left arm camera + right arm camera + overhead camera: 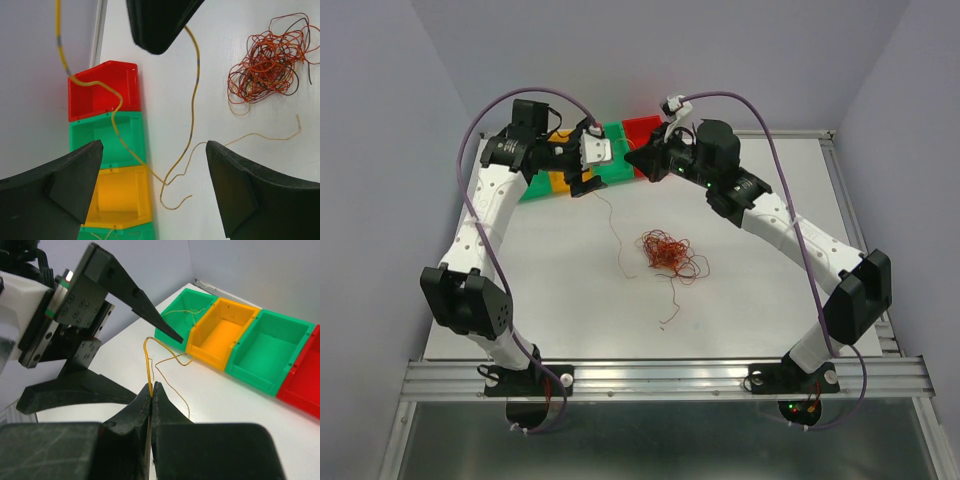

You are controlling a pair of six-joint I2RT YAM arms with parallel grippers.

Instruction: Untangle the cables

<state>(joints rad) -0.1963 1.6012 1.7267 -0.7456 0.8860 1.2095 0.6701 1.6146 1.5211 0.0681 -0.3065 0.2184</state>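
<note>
Right pincer (151, 390) pinched on one yellow strand (148, 371) beside the bin row (620, 133); left pincer (153, 145) wide open.
Overhead, I see the tangle of cables (665, 253) on the counter (570, 300), nearer me than the row, apart from it. Left wrist: the strand trails along the row. Right wrist: the row's end green bin (202, 296) holds thin strands.

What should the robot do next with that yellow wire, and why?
Probably bring the left gripper to it and close on it, to take it over. The right gripper is pinching the yellow wire, which seems clear of the tangle; the left gripper hangs open close by.
</note>
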